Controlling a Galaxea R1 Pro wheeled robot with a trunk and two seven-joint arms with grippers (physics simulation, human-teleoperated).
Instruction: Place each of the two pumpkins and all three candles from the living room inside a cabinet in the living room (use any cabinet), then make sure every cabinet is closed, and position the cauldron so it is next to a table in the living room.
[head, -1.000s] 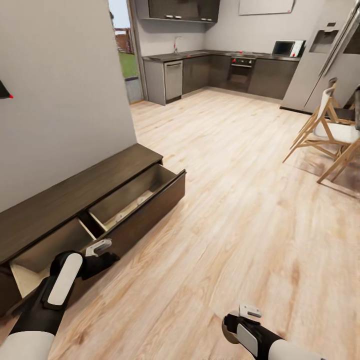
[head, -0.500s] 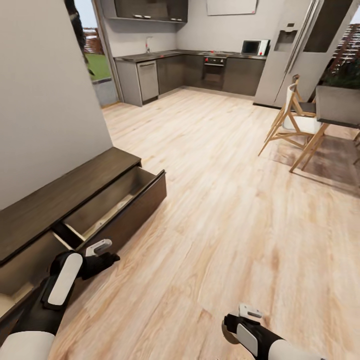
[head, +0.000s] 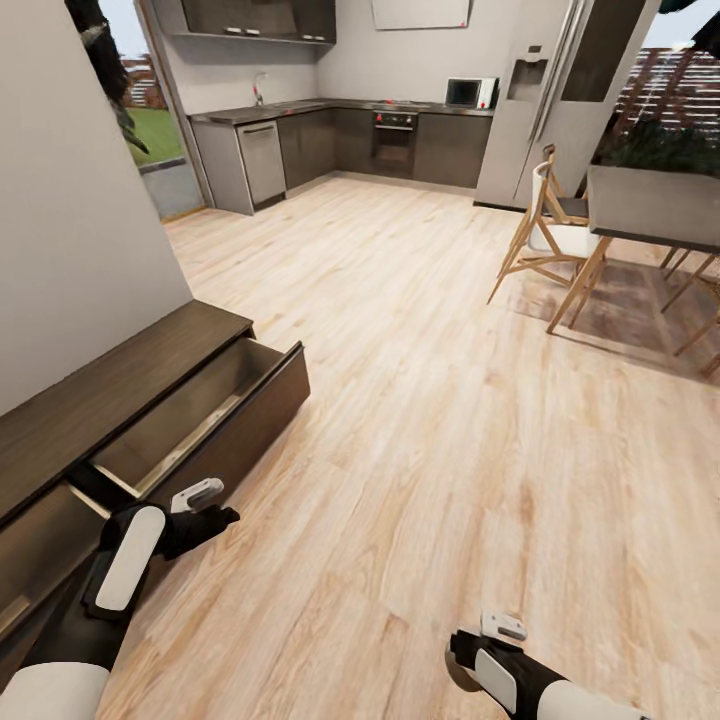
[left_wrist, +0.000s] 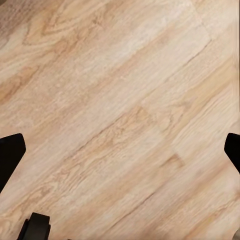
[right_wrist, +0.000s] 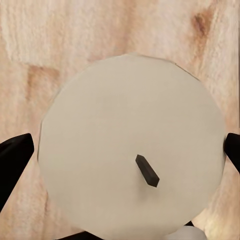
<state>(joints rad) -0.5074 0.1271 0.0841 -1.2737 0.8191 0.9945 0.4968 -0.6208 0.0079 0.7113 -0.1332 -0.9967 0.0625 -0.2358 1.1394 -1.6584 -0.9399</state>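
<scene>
1. No readable writing or brand appears.
2. One cabinet (head: 120, 400) at 9 o'clock; two drawers pulled out.
3. One candle (right_wrist: 131, 150), pale with a dark wick, sits between the right gripper (right_wrist: 125, 150) fingers, which hold it.
4. Left gripper (left_wrist: 120, 150): fingers spread wide over bare floor (head: 420, 400), holding nothing.
5. Dining table (head: 650, 205) with chairs at 2 o'clock.

Wood floor (head: 430, 400), kitchen units (head: 330, 140), chairs (head: 545, 235)

No readable text anywhere, no labels, no brand marks, no numbers, no signs on any surface
</scene>
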